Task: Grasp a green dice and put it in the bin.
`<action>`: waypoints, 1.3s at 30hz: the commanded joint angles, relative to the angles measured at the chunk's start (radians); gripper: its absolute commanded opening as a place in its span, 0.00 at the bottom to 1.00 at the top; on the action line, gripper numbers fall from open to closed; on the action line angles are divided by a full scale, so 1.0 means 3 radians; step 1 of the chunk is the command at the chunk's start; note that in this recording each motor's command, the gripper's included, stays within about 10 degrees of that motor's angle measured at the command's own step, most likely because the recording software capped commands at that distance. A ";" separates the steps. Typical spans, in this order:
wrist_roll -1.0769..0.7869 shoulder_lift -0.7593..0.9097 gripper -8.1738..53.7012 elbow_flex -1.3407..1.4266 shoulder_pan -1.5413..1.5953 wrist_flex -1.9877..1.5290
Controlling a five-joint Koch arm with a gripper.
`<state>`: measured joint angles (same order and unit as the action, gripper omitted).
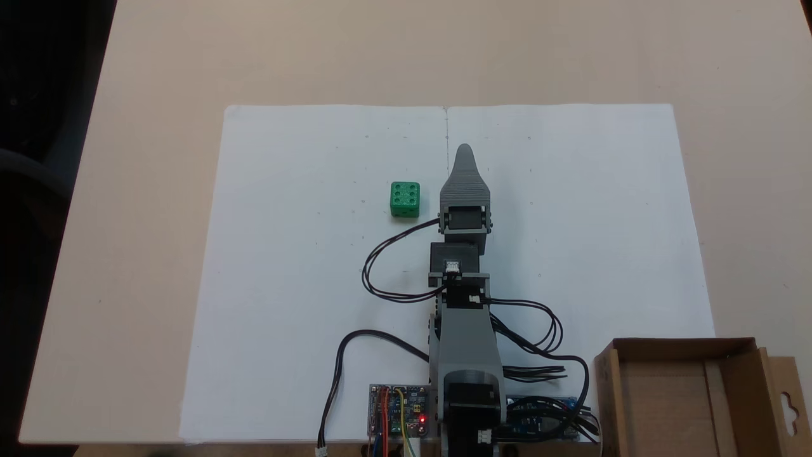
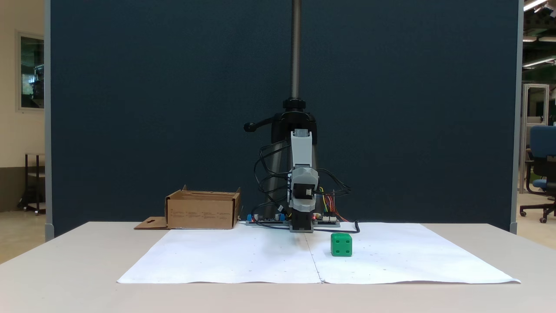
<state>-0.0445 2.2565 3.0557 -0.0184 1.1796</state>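
Observation:
The green dice (image 1: 405,198) stands on the white paper, six pips up, a little left of the arm in a fixed view from above. In the low front fixed view the dice (image 2: 341,244) sits right of the arm and nearer the camera. My grey gripper (image 1: 465,152) points away from the base over the paper's middle seam, apart from the dice and holding nothing. Only one tapered tip shows, so the jaws' state is unclear. The bin, a brown cardboard box (image 1: 679,346) with a flap folded out flat, stands beside the arm's base (image 2: 202,213).
White paper sheets (image 1: 317,285) cover the middle of the beige table. Circuit boards (image 1: 398,419) and black cables (image 1: 380,266) lie around the base. A metal pole (image 2: 296,48) rises behind the arm before a dark blue partition.

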 commanded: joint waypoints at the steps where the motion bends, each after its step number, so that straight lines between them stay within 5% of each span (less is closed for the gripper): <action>1: -0.0072 0.0368 0.76 0.0184 -0.0056 0.0174; 17: -0.0066 0.0348 0.76 -0.2342 -0.0511 -0.3241; 30: 0.0435 0.0251 0.77 -0.2669 0.0240 -0.5705; 39: 0.0977 -0.0450 0.77 -0.3487 0.0511 -0.7153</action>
<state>0.1902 2.1077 2.0877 0.1120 -0.9219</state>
